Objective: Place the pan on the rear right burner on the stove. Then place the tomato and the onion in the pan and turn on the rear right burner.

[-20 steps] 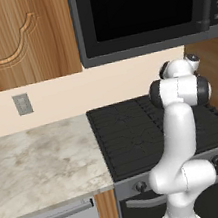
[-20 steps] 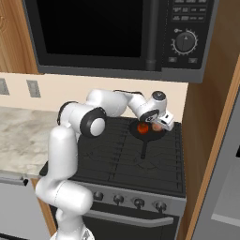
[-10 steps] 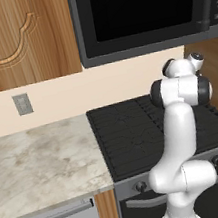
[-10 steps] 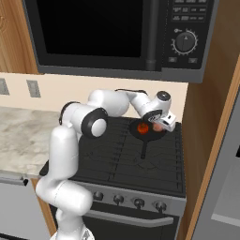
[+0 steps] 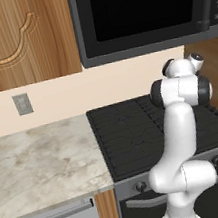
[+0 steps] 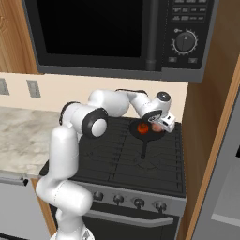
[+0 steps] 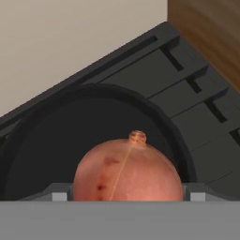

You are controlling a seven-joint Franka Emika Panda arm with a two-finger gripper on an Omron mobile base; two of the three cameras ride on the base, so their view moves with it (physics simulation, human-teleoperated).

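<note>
The black pan (image 6: 149, 135) sits on the rear right burner (image 6: 169, 137) of the stove (image 6: 117, 159), its handle pointing toward the front. The red tomato (image 6: 142, 127) lies inside it. My gripper (image 6: 160, 125) hangs just over the pan's right part, shut on the pale pink onion (image 6: 156, 125). In the hand view the onion (image 7: 127, 171) bulges between my two fingertips, with the pan's dark floor (image 7: 70, 126) close beneath it and the grate bars (image 7: 187, 93) beyond.
The black microwave (image 6: 108, 33) hangs low above the stove. A wooden side panel (image 6: 206, 140) stands right beside the burner. Knobs (image 6: 136, 202) line the stove's front. A marble counter (image 5: 34, 164) extends to the left.
My gripper has carried the onion a little farther right and lower over the pan. The tomato and pan have stayed put.
</note>
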